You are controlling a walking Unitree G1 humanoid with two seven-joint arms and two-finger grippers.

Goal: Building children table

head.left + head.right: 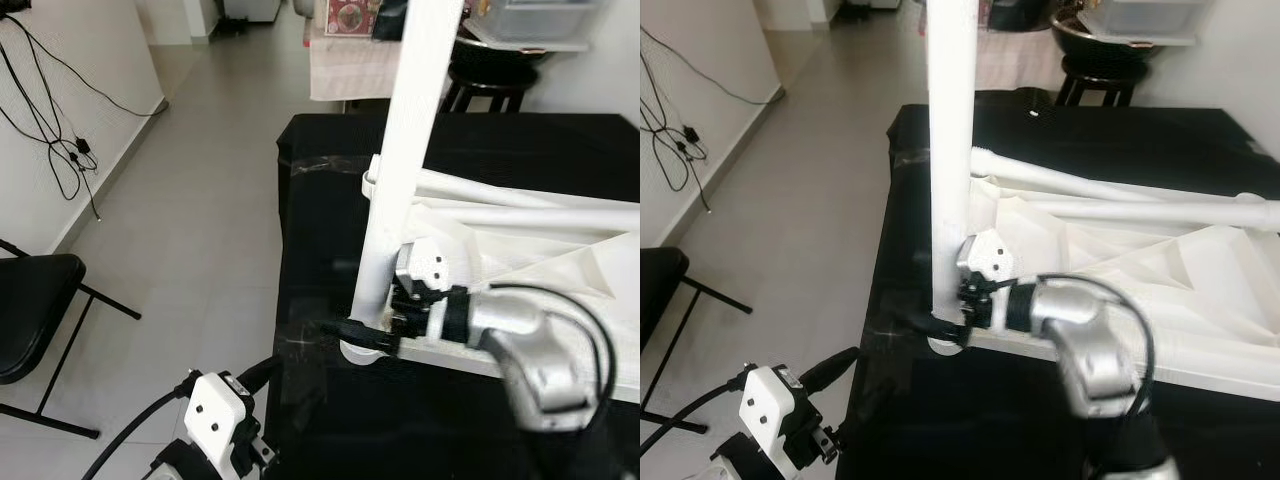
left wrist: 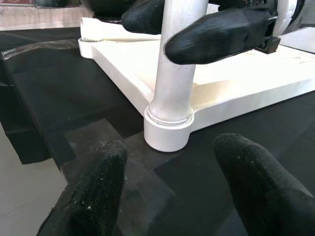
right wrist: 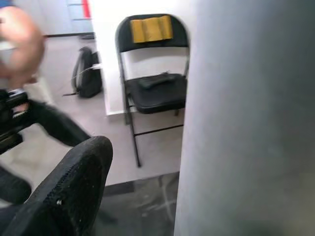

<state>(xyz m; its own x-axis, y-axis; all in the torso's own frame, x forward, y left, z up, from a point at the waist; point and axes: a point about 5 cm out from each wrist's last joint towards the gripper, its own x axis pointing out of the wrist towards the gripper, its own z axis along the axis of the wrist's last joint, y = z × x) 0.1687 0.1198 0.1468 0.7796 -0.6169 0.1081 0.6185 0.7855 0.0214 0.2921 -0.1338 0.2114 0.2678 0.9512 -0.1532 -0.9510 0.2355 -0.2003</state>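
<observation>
A white tabletop (image 1: 470, 352) lies upside down on a black-covered table (image 1: 330, 170). At its near left corner a white table leg (image 1: 405, 170) stands upright in a round socket (image 2: 167, 132). My right gripper (image 1: 368, 325) is open around this leg just above the socket, one black finger (image 2: 221, 34) on each side. My left gripper (image 2: 167, 191) hangs low in front of the table's left edge, open, pointing at the socket and apart from it. Two more white legs (image 1: 1090, 185) lie on the tabletop.
Moulded ribs cross the tabletop's bare underside. A black folding chair (image 1: 30, 320) stands on the floor at left, with cables (image 1: 60, 140) on the wall. A black stool (image 1: 490, 85) is behind the table. A blurred person (image 3: 19, 44) and another chair (image 3: 155, 83) appear in the right wrist view.
</observation>
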